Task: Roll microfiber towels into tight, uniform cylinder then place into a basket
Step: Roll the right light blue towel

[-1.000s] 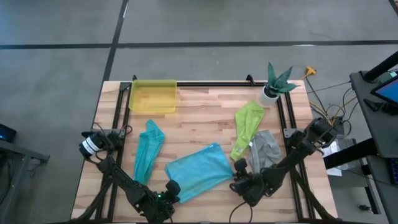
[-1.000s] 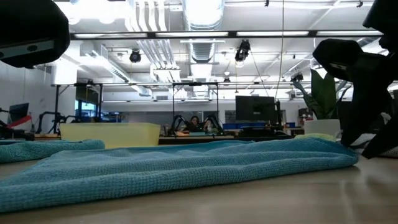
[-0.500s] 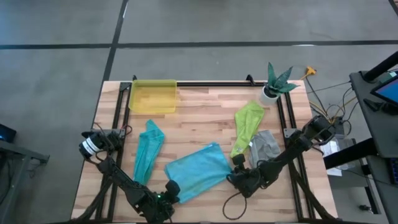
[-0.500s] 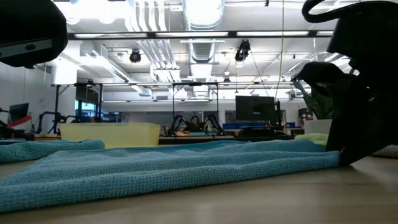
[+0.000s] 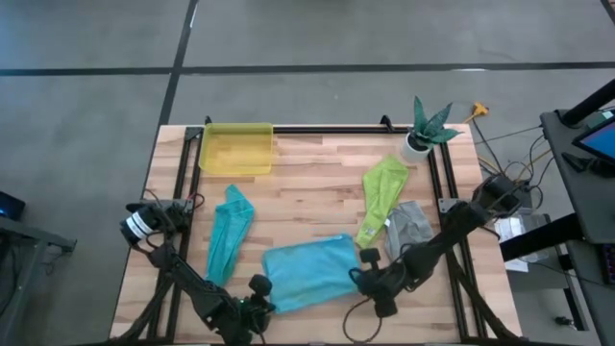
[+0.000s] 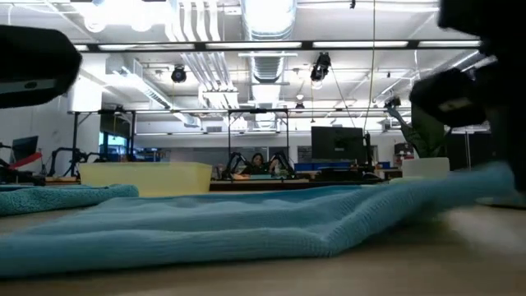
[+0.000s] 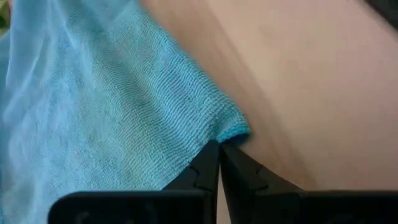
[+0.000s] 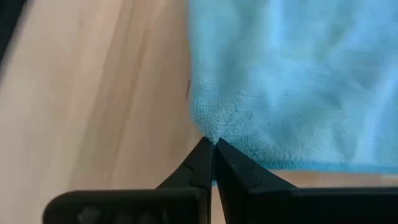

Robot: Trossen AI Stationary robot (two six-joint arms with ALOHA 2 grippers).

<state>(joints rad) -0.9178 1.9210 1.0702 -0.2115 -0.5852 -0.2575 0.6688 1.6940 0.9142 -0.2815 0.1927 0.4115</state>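
Light blue microfiber towel, looped weave seen up close. Teal cloth towel. Lime green cloth towel. Grey cloth towel. Translucent yellow plastic basket. Pale wood counter, plank-striped. White plant pot, green leaves. Dark arms, black fingers.

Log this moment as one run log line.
left gripper shut on light blue towel corner | right gripper shut on opposite corner | basket empty

In the low view the right arm is a dark blur at 3 o'clock, cut off by the frame. The light blue towel runs past the edge in both wrist views, its full outline unseen. The screen at 3 o'clock in the high view is cropped.
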